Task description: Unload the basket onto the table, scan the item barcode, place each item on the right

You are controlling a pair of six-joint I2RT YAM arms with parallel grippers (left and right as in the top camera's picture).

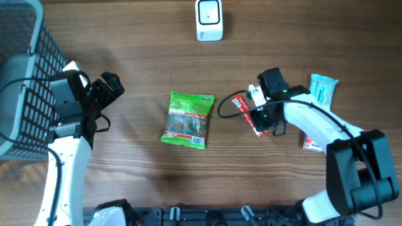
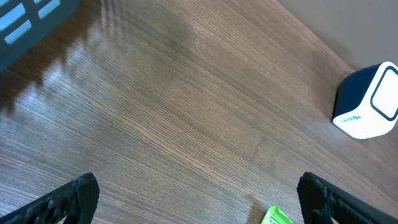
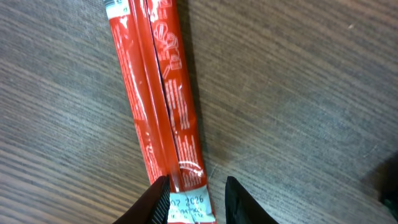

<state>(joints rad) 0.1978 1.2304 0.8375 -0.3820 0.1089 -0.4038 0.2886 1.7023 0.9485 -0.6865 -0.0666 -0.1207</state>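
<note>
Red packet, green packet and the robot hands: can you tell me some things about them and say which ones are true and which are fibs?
1. The red packet has its white end between the right gripper's fingers. True.
2. The green packet is inside the basket. False: it lies out on the table, in the middle.
3. The left gripper is holding the scanner. False: it is open and empty, and the scanner stands by itself at the far edge.
4. A blue packet lies on the table too. True.
</note>
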